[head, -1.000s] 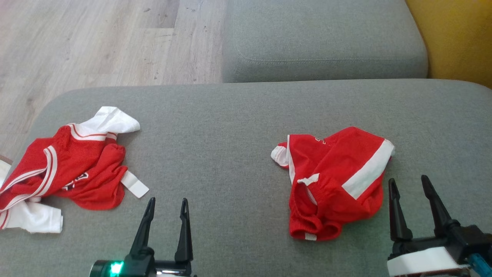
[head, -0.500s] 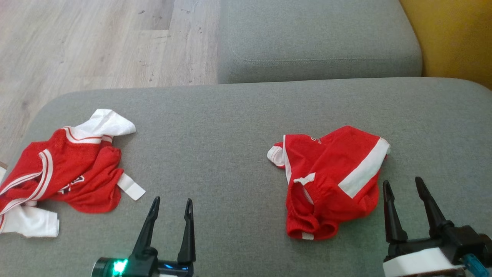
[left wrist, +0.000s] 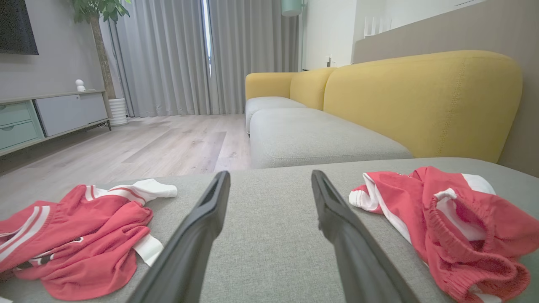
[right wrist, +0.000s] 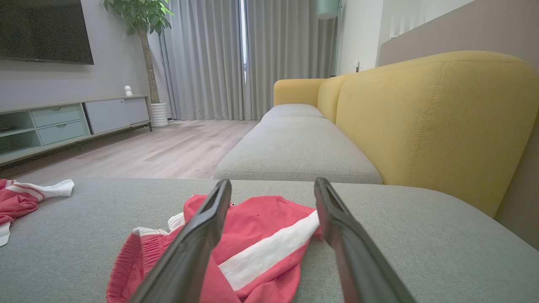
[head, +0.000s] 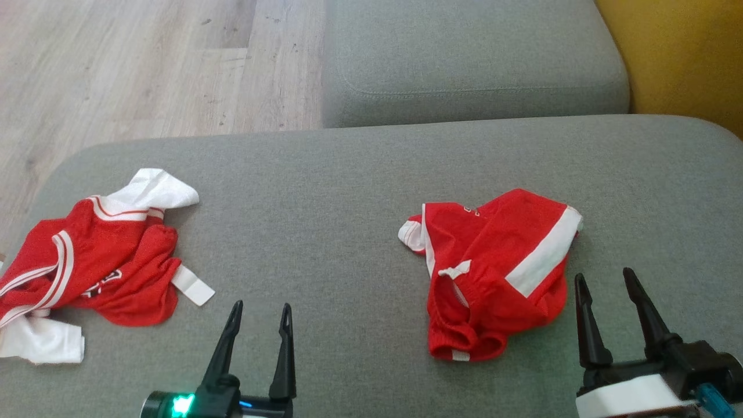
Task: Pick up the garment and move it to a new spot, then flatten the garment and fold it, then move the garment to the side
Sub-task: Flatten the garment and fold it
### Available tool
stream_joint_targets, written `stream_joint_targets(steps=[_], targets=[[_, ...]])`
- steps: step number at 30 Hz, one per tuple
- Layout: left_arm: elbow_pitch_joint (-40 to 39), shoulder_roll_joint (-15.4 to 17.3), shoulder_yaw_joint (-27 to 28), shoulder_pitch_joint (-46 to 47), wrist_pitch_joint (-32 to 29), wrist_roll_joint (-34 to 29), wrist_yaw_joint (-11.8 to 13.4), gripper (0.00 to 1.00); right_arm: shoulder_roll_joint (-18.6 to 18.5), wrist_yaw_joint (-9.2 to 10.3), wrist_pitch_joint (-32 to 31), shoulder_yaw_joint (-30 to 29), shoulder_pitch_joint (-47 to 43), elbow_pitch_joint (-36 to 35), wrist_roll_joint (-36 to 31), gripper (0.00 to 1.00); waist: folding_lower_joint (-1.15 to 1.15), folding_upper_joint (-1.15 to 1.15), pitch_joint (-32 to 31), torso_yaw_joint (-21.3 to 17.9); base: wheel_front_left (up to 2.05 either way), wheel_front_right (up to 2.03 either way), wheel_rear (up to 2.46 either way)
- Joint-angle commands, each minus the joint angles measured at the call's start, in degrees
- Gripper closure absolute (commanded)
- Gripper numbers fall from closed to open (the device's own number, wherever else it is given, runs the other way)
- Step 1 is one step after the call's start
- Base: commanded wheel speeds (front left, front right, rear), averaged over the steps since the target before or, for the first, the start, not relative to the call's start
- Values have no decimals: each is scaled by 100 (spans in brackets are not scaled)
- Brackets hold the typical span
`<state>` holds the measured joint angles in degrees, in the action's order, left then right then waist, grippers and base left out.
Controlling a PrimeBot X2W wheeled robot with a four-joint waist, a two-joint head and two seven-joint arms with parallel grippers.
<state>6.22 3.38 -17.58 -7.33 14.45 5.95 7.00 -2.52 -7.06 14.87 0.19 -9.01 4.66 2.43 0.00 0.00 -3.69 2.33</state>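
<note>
A crumpled red garment with a white stripe lies on the grey cushion, right of centre; it also shows in the left wrist view and the right wrist view. My right gripper hovers open just right of and below its hem, nothing between its fingers. A second red and white garment is bunched at the cushion's left edge. My left gripper stands open between the two garments, holding nothing.
Beyond the cushion sits another grey seat cushion with a yellow sofa back to the right. Wooden floor lies past the cushion's left and far edges. The grey fabric between the two garments is bare.
The whole head view has shifted slightly left, so the camera moved. Both grippers stay open; the left one sits a little lower and right, the right one slightly left.
</note>
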Motion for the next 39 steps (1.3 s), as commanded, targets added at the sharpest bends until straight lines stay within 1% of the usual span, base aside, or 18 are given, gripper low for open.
stream_joint_targets(steps=[1, 5, 9, 14, 18, 23, 25, 26, 27, 32, 35, 39], targets=[[-155, -48, 158, 292, 54, -33, -18, 0, -36, -43, 13, 155, 184, -182, -56, 0, 0, 0, 18, -11, 0, 0, 0], [-111, -49, 11, 442, 54, 270, -79, 0, -36, -43, 13, 195, 201, -216, -80, 0, 0, 0, 112, -57, 0, 0, 0], [92, -49, -274, 785, 54, 768, -191, 0, -36, -43, 13, 283, 240, -215, -131, 0, 0, 0, 227, -127, 0, 0, 0], [465, -49, -886, 1375, -18, 1700, -427, 0, -36, -43, 13, 380, 327, -192, -162, 0, 0, 0, 331, -246, 0, 0, 0], [611, -49, -1552, 1803, -416, 2500, -607, 0, -36, -43, 13, 475, 385, -194, -197, 0, 0, 0, 441, -372, 0, 0, 0], [490, -50, -2349, 2206, -1001, 3844, -723, 0, -36, -43, 13, 572, 528, -211, -253, 0, 0, 0, 720, -556, 0, 0, 0], [462, -50, -2620, 2339, -1226, 4421, -717, 0, -36, -43, 13, 590, 597, -214, -255, 0, 0, 0, 835, -637, 0, 0, 0], [462, -50, -2620, 2339, -1226, 4421, -717, 0, -36, -43, 13, 590, 597, -214, -255, 0, 0, 0, 835, -637, 0, 0, 0], [448, -50, -2725, 2398, -1320, 4736, -710, 0, -36, -43, 13, 596, 630, -215, -255, 0, 0, 0, 894, -674, 0, 0, 0], [547, -50, -3069, 2785, -1471, 5928, -576, 0, -36, -43, 13, 673, 793, -210, -274, 0, 0, 0, 1160, -858, 0, 0, 0], [667, -50, -3200, 3008, -1419, 6493, -489, 0, -36, -43, 13, 698, 877, -195, -279, 0, 0, 0, 1281, -949, 0, 0, 0], [912, -50, -3261, 3293, -1125, 6988, -258, 0, -36, -43, 13, 716, 932, -174, -282, 0, 0, 0, 1345, -1037, 0, 0, 0]])
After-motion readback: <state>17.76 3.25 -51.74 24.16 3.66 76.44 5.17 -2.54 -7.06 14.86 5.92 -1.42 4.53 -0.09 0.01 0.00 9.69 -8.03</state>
